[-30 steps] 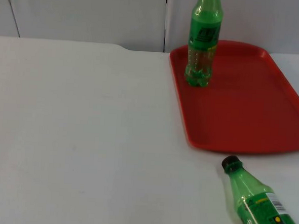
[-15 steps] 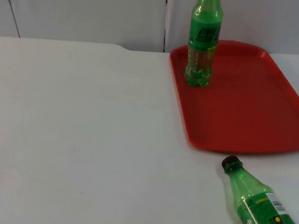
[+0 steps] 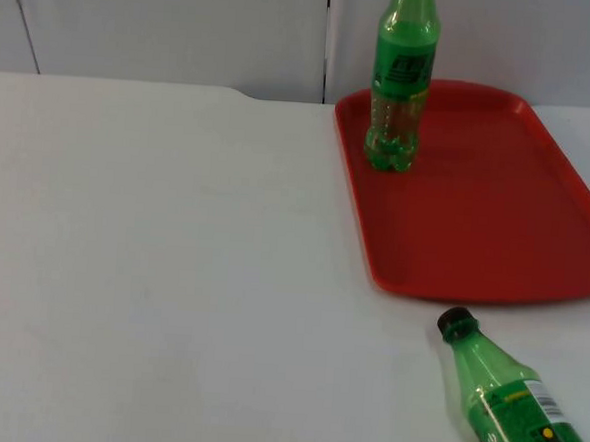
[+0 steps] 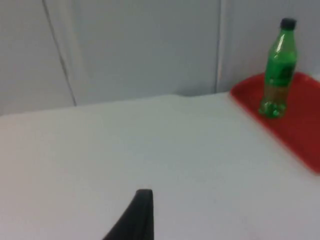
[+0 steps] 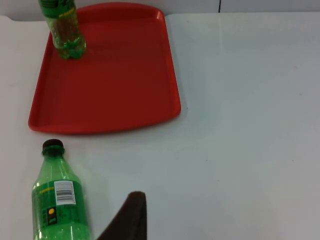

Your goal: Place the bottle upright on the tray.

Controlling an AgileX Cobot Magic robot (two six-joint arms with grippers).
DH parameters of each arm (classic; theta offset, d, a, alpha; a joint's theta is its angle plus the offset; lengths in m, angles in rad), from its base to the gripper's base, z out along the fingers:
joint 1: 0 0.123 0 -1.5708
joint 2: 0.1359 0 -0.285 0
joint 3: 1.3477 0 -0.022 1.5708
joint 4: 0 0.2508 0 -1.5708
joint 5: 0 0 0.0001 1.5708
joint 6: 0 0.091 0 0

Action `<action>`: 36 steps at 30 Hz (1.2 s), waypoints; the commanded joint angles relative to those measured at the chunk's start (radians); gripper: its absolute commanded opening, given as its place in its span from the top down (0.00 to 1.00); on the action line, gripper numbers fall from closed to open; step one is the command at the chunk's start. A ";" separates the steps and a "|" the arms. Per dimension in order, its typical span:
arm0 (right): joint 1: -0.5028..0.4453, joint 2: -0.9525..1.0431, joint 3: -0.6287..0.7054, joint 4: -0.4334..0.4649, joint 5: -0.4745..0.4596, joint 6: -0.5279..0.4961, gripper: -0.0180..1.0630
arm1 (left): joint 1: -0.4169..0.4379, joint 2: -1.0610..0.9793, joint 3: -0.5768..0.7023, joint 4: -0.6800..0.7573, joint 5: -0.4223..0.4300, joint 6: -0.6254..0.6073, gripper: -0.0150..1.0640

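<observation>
No change: lying bottle (image 3: 512, 403) beside tray (image 3: 495, 223); fingers' state cannot tell.

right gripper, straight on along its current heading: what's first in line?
Probably bare white table. The right gripper's fingertip points past the lying bottle, which sits beside it, and toward the red tray's near corner; depth is unclear, so the tray edge might come first.

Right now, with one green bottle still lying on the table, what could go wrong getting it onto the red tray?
1. The green plastic bottle lying on its side is round and could roll when gripped.
2. It lies close to the table's near edge, so a nudge might push it off.
3. The upright green bottle already stands on the red plastic tray; a wide swing may topple it.
</observation>
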 commanded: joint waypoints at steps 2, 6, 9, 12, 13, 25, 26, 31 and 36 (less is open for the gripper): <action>-0.006 -0.003 0.002 0.001 -0.004 -0.005 0.02 | -0.003 -0.004 0.050 0.058 0.039 -0.043 0.01; -0.006 -0.003 0.002 0.001 -0.004 -0.005 0.02 | -0.003 -0.004 0.104 0.044 0.034 -0.043 0.01; -0.006 -0.003 0.002 0.001 -0.004 -0.005 0.02 | -0.003 -0.004 0.123 0.046 0.042 -0.043 0.01; -0.006 -0.003 0.002 0.001 -0.004 -0.005 0.02 | -0.003 -0.004 0.176 0.046 0.028 -0.057 0.01; -0.006 -0.003 0.002 0.001 -0.004 -0.005 0.02 | -0.003 -0.004 0.176 0.046 0.028 -0.057 0.01; -0.006 -0.003 0.002 0.001 -0.004 -0.003 0.02 | -0.003 -0.004 0.178 0.035 0.023 -0.054 0.01; -0.006 -0.003 0.002 0.001 -0.004 -0.003 0.02 | -0.003 -0.004 0.178 0.035 0.023 -0.054 0.01; -0.006 -0.003 0.002 0.001 -0.004 -0.003 0.02 | -0.003 -0.004 0.178 0.035 0.023 -0.054 0.01; -0.006 -0.003 0.002 0.001 -0.004 -0.003 0.02 | -0.003 -0.004 0.178 0.035 0.023 -0.054 0.01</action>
